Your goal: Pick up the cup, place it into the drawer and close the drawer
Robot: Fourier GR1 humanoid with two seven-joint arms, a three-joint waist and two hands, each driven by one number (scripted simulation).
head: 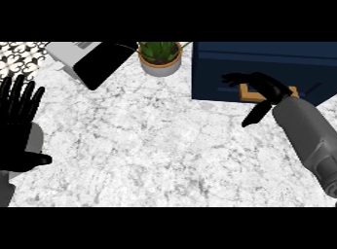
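Marble counter, potted plant beside drawer

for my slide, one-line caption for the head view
Right hand reaches over the dark blue drawer unit; open left hand rests at the marble counter's left edge.

Even, bright light with no glare

The marble counter is lit flatly; hardly any shadow is cast under the fingers of the right hand. The black hands are rendered dark and detail between fingers is lost. Edges are shown undistorted.
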